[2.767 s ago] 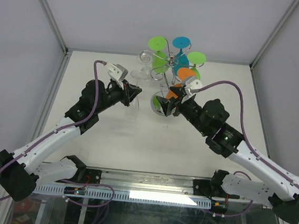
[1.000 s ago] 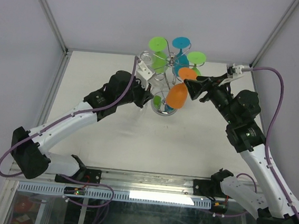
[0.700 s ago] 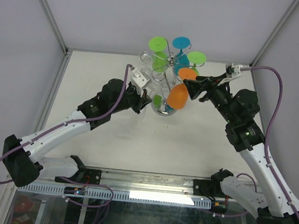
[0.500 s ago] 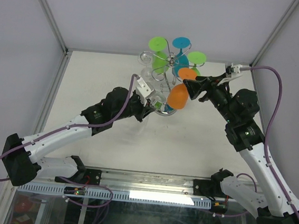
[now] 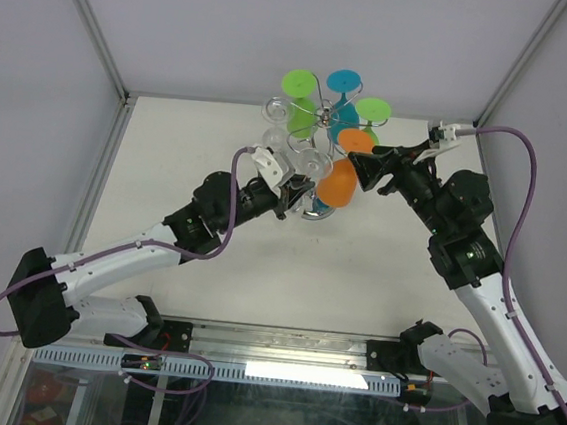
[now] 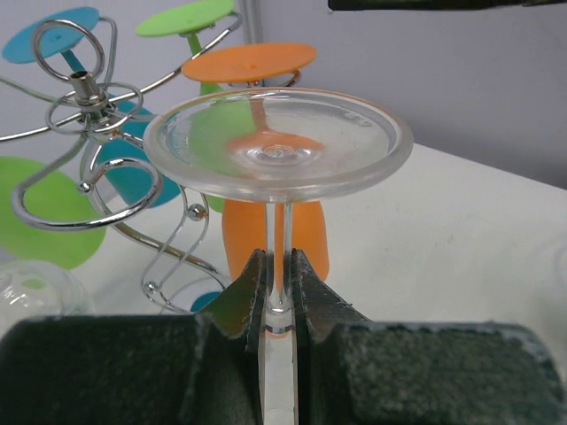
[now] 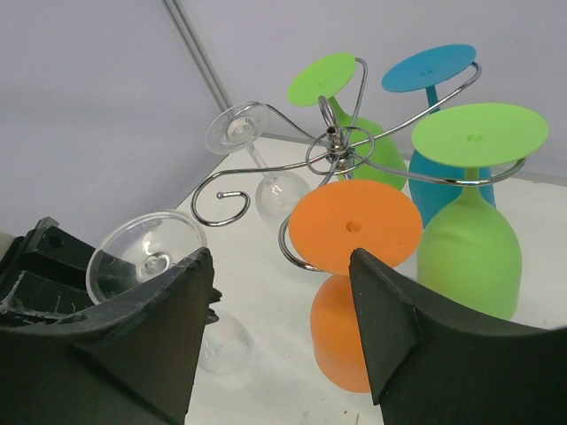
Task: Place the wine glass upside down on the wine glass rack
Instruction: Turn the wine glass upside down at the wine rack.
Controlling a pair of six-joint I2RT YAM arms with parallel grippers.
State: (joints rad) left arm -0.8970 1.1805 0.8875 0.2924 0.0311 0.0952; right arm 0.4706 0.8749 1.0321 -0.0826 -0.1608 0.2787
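My left gripper [image 6: 279, 270] pinches the wine glass [image 6: 277, 142] stem, foot up beside the wine glass rack [image 6: 84, 93], ready for hanging; right gripper [image 7: 279, 266] gapes empty.

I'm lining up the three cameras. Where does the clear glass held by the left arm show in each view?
Top external: the clear glass sits just right of centre, against the rack.
Left wrist: centre of the picture, foot up, stem pinched in the left gripper.
Right wrist: lower left, foot up.
Shared landmark: the orange glass hanging on the rack, right behind or beside it.
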